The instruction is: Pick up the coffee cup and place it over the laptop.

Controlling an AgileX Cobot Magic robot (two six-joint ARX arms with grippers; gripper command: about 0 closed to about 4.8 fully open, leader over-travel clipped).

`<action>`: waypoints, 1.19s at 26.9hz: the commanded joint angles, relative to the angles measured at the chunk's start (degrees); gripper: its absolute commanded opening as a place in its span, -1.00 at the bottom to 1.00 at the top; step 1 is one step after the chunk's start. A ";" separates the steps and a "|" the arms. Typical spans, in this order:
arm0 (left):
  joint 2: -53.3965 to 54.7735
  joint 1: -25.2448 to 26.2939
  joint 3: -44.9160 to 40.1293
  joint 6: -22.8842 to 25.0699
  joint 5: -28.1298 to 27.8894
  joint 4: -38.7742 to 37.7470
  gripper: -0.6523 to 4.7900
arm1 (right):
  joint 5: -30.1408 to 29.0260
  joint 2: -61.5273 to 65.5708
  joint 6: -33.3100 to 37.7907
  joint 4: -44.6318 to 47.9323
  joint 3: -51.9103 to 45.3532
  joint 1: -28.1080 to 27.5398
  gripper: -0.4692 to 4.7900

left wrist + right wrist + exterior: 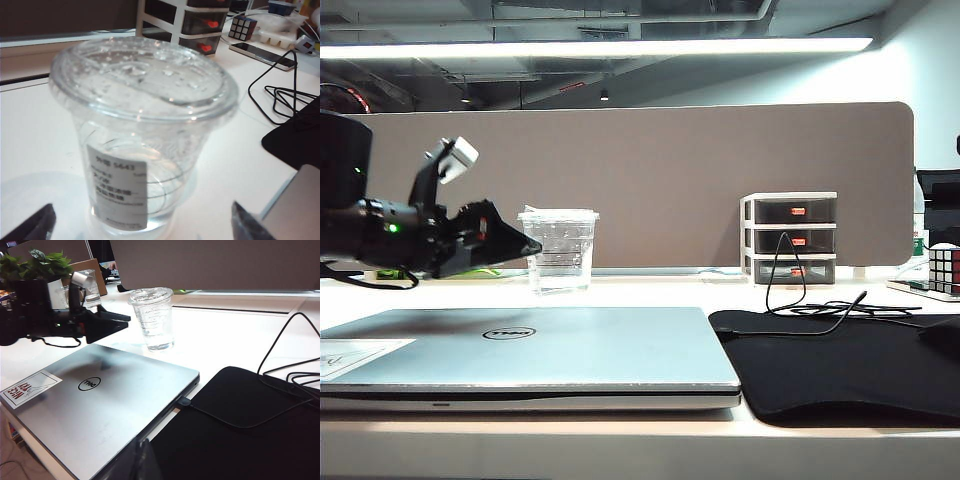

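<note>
The coffee cup (560, 250) is clear plastic with a flat lid and stands upright on the white table behind the laptop (580, 345). The laptop is closed, silver-grey, with a round logo and a white sticker. My left gripper (525, 245) is level beside the cup's left side, open. In the left wrist view the coffee cup (142, 145) fills the frame, and the left gripper (141, 206) has one dark fingertip well clear on either side of the cup's base. The right gripper (142, 450) hangs to the right of the laptop, fingers together, holding nothing.
A black mat (840, 370) lies right of the laptop with a black cable (800, 300) trailing over it. A small drawer unit (790, 238) and a Rubik's cube (945, 268) stand at the back right. A phone (260, 54) lies near them. A brown partition closes the back.
</note>
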 commanded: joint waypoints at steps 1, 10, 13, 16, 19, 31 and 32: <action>1.60 0.04 2.60 1.46 1.42 -1.33 1.00 | -0.28 -0.11 0.04 -0.90 -0.37 0.04 -0.84; 2.71 0.02 10.01 11.17 4.85 -13.33 1.00 | -0.24 -0.11 -0.20 -1.33 -0.37 0.02 -0.84; 2.82 0.02 11.37 11.85 5.77 -14.84 1.00 | -0.22 -0.11 -0.20 -1.31 -0.37 0.02 -0.84; 3.08 -0.02 13.11 12.20 7.02 -14.91 1.00 | -0.17 -0.11 -0.20 -1.14 -0.37 0.02 -0.84; 4.92 -0.52 16.85 12.15 8.39 -17.03 1.00 | -0.02 -0.11 -0.22 -1.16 -0.37 0.02 -0.84; 10.08 -4.20 24.37 13.14 6.51 -18.27 1.00 | -0.02 -0.11 -0.22 -1.16 -0.37 0.02 -0.84; 10.08 -4.20 24.52 13.03 6.49 -18.25 1.00 | 0.00 -0.11 -0.22 -1.16 -0.37 0.02 -0.84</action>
